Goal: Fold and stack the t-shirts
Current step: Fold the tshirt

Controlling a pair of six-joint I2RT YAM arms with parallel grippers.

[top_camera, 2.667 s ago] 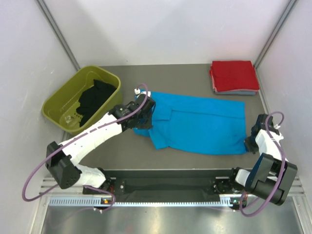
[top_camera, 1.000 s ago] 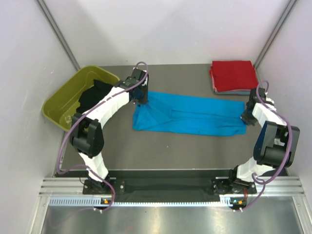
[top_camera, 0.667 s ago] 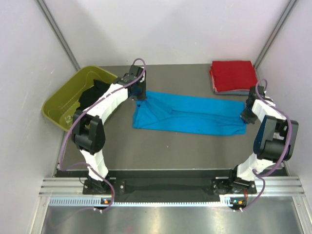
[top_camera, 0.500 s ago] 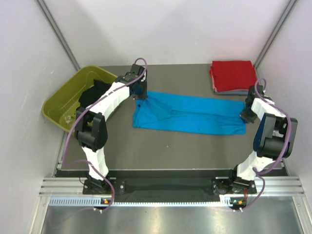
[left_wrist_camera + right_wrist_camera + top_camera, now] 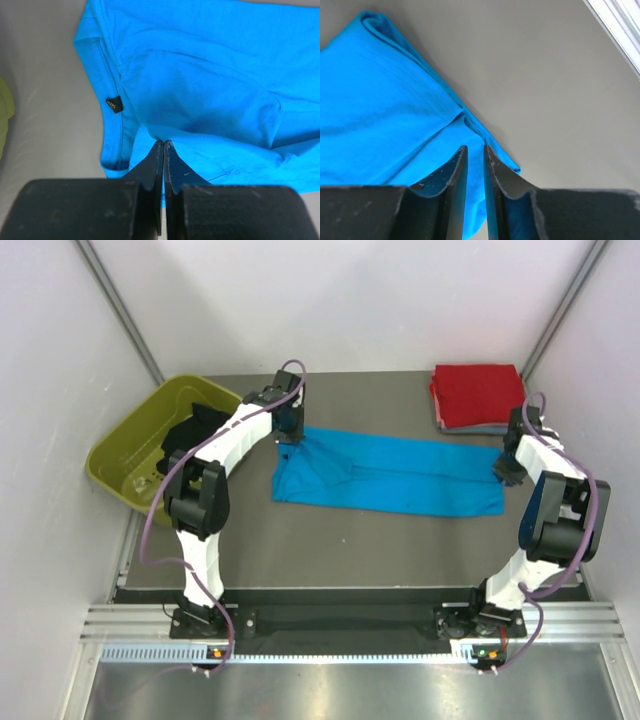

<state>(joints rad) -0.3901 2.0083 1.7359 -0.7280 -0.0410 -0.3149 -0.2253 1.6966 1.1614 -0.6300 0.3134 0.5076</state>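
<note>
— Top external view: turquoise t-shirt [image 5: 390,475] now lies on the table [image 5: 330,540], halved into a long band.
— Grips?
— Left gripper [image 5: 163,148] pinches cloth tight; right gripper [image 5: 475,150] is slightly open at the hem. Crosswise folds remain.

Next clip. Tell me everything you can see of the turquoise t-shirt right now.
The turquoise t-shirt is soft, bright blue cloth, doubled lengthwise into a long band lying flat across the middle of the grey table. Near its left end there are creases, an overlapping flap, a stitched hem and a small dark label. The left gripper pinches its far-left corner, and the right gripper is slightly open at its right end. Only these and the table touch it.
</note>
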